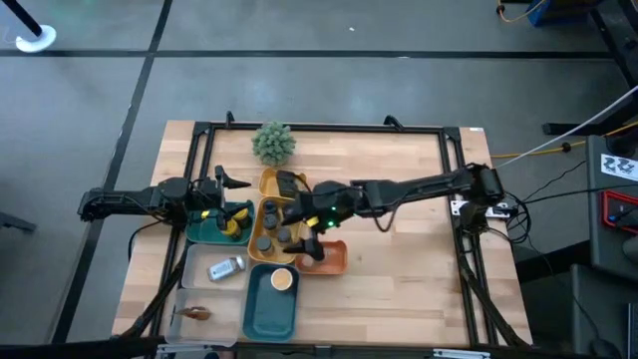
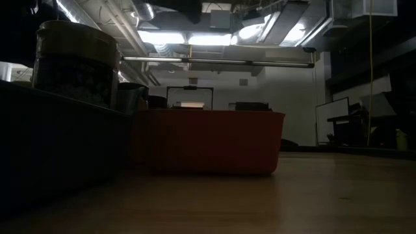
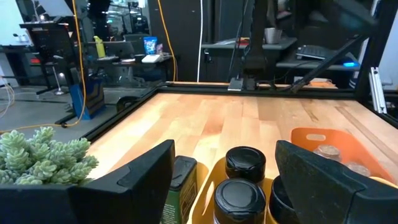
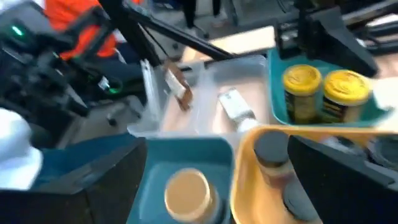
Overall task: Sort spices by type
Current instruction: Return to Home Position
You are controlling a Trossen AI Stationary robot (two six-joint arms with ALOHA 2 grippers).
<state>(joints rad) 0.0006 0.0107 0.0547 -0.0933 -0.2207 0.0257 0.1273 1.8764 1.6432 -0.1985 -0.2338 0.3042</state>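
Right gripper [image 4: 216,144]: fingers spread wide, nothing held, hanging well above the edge of the yellow tray [image 1: 256,246]. Just below and between the fingers: dark-capped jars [image 4: 271,151], upright in that tray. Just ahead of the fingertips: teal tray [image 4: 186,152], one gold-capped jar [image 4: 186,190] upright inside. Farther ahead: clear tray [image 4: 205,93] holding a white bottle [image 4: 235,106] on its side. Brown packet [image 4: 177,84] in a second clear tray beside that one. Off to one side, well ahead: green tray [image 4: 277,93] with two yellow-capped jars [image 4: 301,84], upright, side by side.

Left gripper [image 3: 225,146]: partly open, empty, hanging over the green tray in the high view. Straight ahead between the fingers: more of the dark-capped jars in the yellow tray. Just beside them, close to one finger: dark green-labelled container [image 3: 180,186]. Beyond the other finger: orange tray [image 3: 348,140] with pale-capped jars [image 3: 326,152] inside. Off to the opposite side, near: fuzzy plant [image 3: 43,152]. Bare wooden table [image 3: 236,118] stretching ahead of both trays.

Low view: neither gripper visible, only the orange tray's wall and a jar in shadow.
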